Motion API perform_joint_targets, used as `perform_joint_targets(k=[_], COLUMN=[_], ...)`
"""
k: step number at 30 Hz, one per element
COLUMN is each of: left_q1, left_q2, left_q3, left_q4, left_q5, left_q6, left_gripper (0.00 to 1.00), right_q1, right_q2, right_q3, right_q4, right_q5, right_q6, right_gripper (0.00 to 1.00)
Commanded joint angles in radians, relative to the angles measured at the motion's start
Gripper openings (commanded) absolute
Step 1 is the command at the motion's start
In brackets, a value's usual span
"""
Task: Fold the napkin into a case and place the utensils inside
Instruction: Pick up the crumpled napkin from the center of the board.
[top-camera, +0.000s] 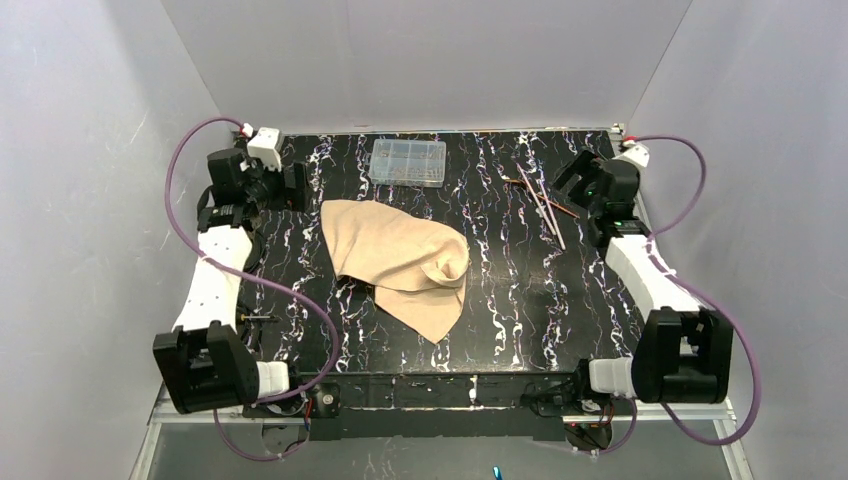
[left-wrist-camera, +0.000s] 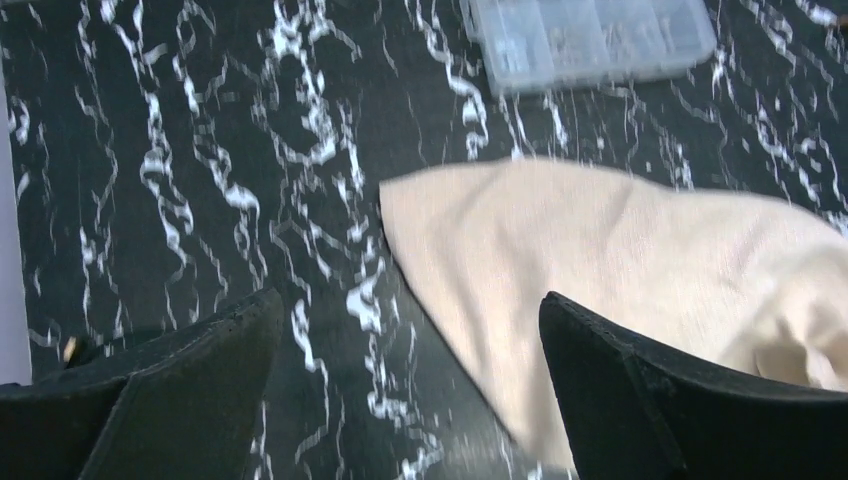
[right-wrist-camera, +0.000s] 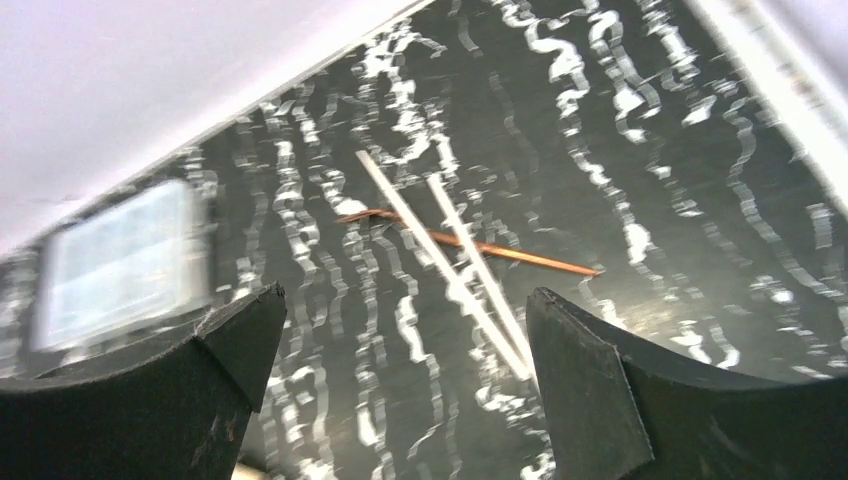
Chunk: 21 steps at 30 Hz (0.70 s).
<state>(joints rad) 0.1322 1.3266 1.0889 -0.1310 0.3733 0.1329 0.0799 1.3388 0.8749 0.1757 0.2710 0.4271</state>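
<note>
The napkin (top-camera: 400, 258) lies just below the clear compartment box (top-camera: 408, 162), on the side toward the arm bases, close to the box but not touching it. We judge it light, soft and limp. It will sag when lifted by one point, and on the black marbled table (top-camera: 520, 320) it may slide instead of taking a crease. So we would take it at two corners at once, pinching the cloth near its edge. It is not flat: one part is turned over onto itself and makes a raised, rounded fold on the side farther to the right of the box. Its long axis runs on a diagonal, from the flat corner below the left end of the box down to a pointed corner well away from the box, toward the bases. The flat corner seems to us the easiest place for a first hold. The left gripper (left-wrist-camera: 408, 297) stands to the left of the box, its fingers spread wide and holding nothing. The utensils (top-camera: 545, 205) lie to the right of the box, apart from it and well apart from the napkin. They are thin, stiff and probably slippery pieces, crossed over each other, one copper and two looking pale. Their long axes run mostly from the right end of the box away toward the bases. The right gripper (right-wrist-camera: 407, 292) is just beyond them from the box, fingers spread and empty.
</note>
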Motion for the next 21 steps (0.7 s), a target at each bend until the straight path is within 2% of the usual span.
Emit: perform_joint_targets(k=[1,2,3,5,11,15,21], left_q1=[0.024,0.024,0.024,0.024,0.024,0.024,0.024], left_q2=[-0.081,-0.087,-0.082,-0.058,-0.02,-0.041,-0.062], left_q3=[0.04,0.047,0.062,0.095,0.167,0.17,0.116], left_q4=[-0.424,-0.459,-0.504,-0.606,-0.807,-0.868,-0.897], left_q5=[0.021,0.04,0.072,0.128,0.173,0.203,0.218], left_q6=[0.068,0.079,0.099,0.138,0.221,0.262,0.341], left_gripper=[0.99,0.99,0.98,0.98,0.98,0.98,0.98], right_q1=[-0.058,-0.012,0.082,0.28,0.71,0.887,0.988], right_q2=[-0.082,-0.083,-0.077,-0.057,0.015,0.047,0.058], right_q3=[0.015,0.062,0.129,0.243,0.323,0.292,0.224], right_q4=[-0.064,-0.11,-0.239,-0.372,-0.507,-0.519,-0.486], right_q5=[-0.45,-0.44,-0.321,-0.116,0.17,0.206,0.109], right_q6=[0.248,0.2,0.084,-0.044,-0.172,-0.207,-0.22], right_gripper=[0.99,0.99,0.99,0.99,0.99,0.99,0.9])
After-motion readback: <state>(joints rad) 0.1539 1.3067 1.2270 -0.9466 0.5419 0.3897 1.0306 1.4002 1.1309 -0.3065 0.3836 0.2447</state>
